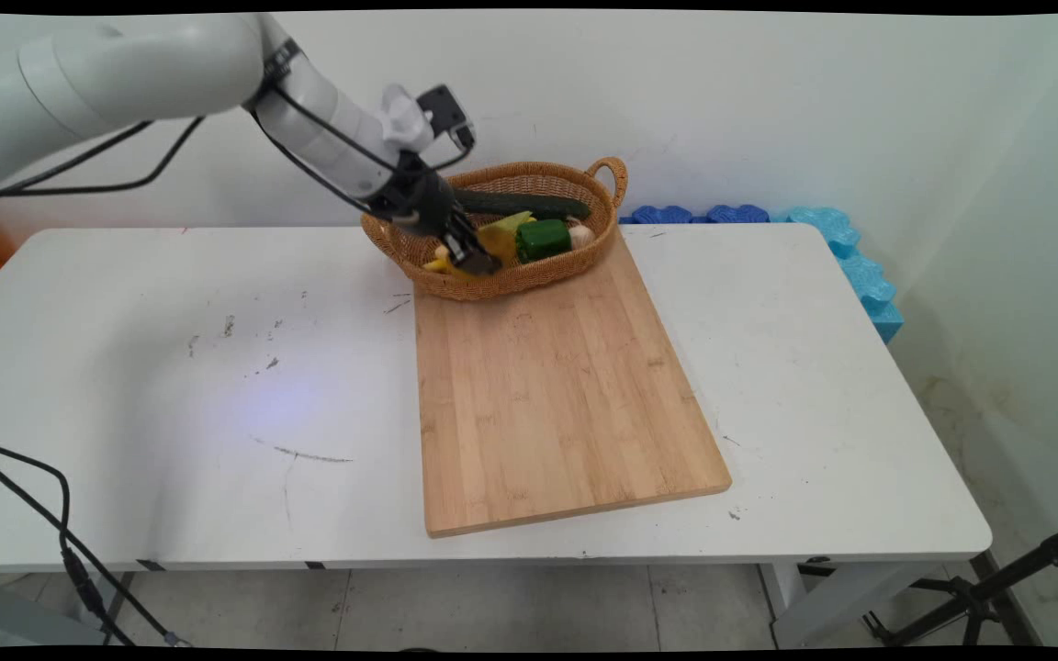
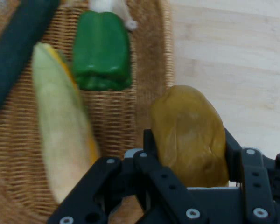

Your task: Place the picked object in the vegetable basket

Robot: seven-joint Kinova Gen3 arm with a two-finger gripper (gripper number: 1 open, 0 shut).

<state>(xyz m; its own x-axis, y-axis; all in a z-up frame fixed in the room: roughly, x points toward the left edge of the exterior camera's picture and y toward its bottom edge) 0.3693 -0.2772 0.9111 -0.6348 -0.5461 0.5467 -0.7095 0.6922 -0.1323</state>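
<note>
Biggest thing first: the white bench [image 1: 171, 386], with a long wooden cutting board [image 1: 557, 395] lying on it. The wicker basket [image 1: 492, 283] sits on the board's far end.

In the basket, a dark cucumber [image 1: 529, 204] runs along the back. A pale ear of corn [image 2: 60, 130] lies next to it, and a green pepper [image 1: 544, 239] sits beside the corn.

Now the action: the end effector [image 2: 190, 142] reaches down into the basket's near-left side with its fingers clamped on a brownish potato [image 2: 189, 135]. One finger presses each flank.

The potato is by the basket's rim, and the hand view shows wicker on one side of it and board on the other. Whether it rests on the wicker or hangs free, I cannot tell.

The grip looks well placed to me, square across the narrow waist, and it should hold if the squeeze stays even. The rim is close, so I'd watch the clearance there.

The potato's long axis runs along the fingers. Its rounded end points away from the palm, roughly parallel to the corn.
</note>
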